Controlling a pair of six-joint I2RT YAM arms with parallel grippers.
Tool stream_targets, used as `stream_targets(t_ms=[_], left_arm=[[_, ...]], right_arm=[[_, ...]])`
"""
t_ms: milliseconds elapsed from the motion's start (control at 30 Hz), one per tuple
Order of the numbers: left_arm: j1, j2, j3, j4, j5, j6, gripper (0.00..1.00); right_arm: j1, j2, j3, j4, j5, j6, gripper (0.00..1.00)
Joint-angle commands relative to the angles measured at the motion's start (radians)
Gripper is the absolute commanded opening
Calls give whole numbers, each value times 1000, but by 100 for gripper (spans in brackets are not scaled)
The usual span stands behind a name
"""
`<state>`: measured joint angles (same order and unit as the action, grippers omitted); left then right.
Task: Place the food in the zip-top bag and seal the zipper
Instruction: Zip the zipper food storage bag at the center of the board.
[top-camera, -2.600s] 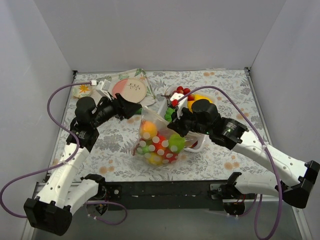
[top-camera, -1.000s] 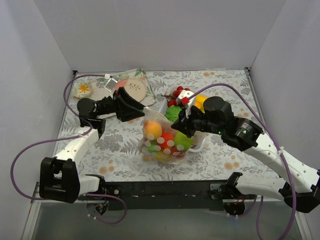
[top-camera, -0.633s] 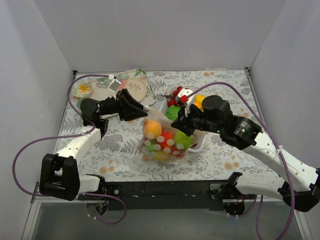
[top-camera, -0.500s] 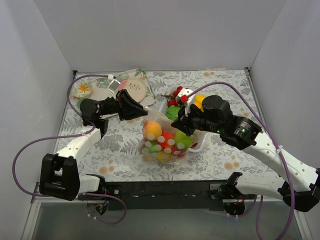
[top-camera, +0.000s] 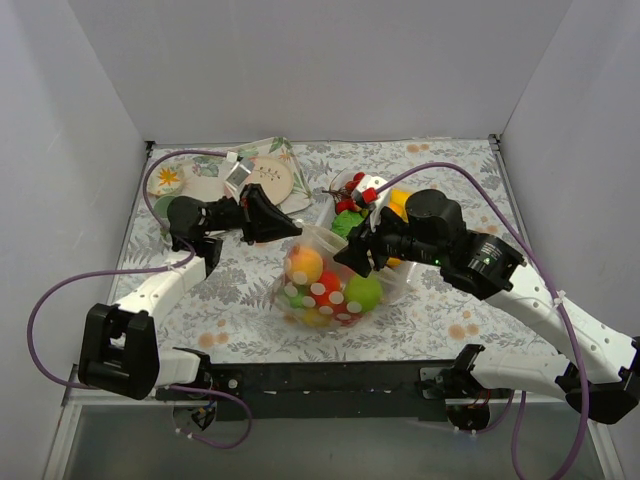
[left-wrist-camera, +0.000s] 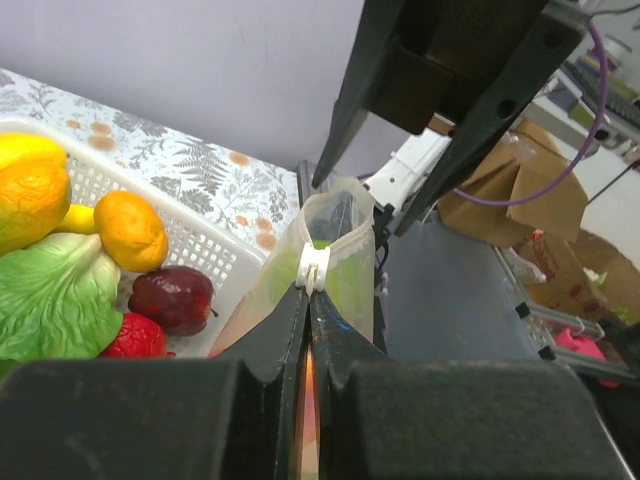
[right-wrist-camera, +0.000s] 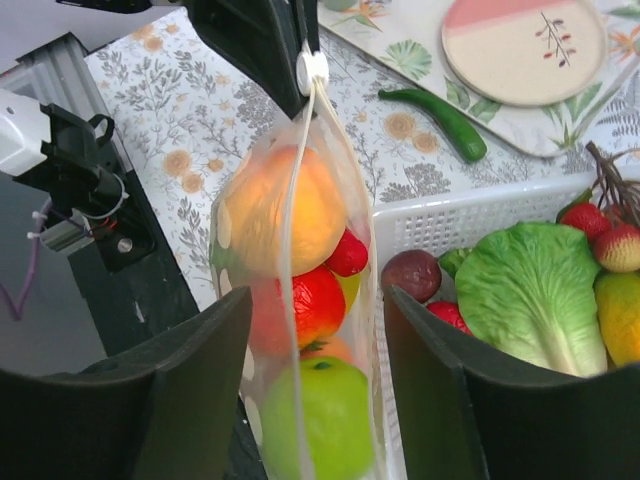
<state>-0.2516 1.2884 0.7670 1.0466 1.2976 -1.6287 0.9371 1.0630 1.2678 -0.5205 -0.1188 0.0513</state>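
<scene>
The zip-top bag (top-camera: 320, 288), clear with white dots, hangs upright between the arms, holding food: an orange fruit (top-camera: 303, 265), red pieces and a green apple (top-camera: 362, 293). My left gripper (left-wrist-camera: 311, 292) is shut on the bag's top edge, just behind the white slider (left-wrist-camera: 314, 268) of the zipper (right-wrist-camera: 290, 250). My right gripper (right-wrist-camera: 315, 400) is open, its fingers (right-wrist-camera: 200, 390) standing on either side of the bag without pinching it. More food lies in the white tray (right-wrist-camera: 450, 215): lettuce (right-wrist-camera: 530, 290), a dark plum (right-wrist-camera: 412, 272), strawberries.
A pink-and-white plate (top-camera: 270, 178) sits on a leaf-print mat at the back left, with a green chilli (right-wrist-camera: 440, 118) beside it. The tray (top-camera: 398, 290) stands right against the bag. White walls enclose the floral table.
My right gripper has opened and let go of the bag. My left gripper has shut on the bag's top edge. The bag has sagged lower and slightly left.
</scene>
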Motion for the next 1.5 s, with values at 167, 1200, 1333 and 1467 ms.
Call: stream_targets(t_ms=[167,1200,1333,1467], left_arm=[[-28,-14,74,-181,45,165,0],[-37,-21,244,-730,65,504,0],[-35,-15,249,-747,63,512,0],[-35,-12,253,-760,60,514,0]], right_arm=[[-27,106,122,143,-159,-31,58],[-173,347,252,241,-518,-21,41],[-173,357,232,255,-545,-8,41],[-173,359,222,277,-555,8,38]])
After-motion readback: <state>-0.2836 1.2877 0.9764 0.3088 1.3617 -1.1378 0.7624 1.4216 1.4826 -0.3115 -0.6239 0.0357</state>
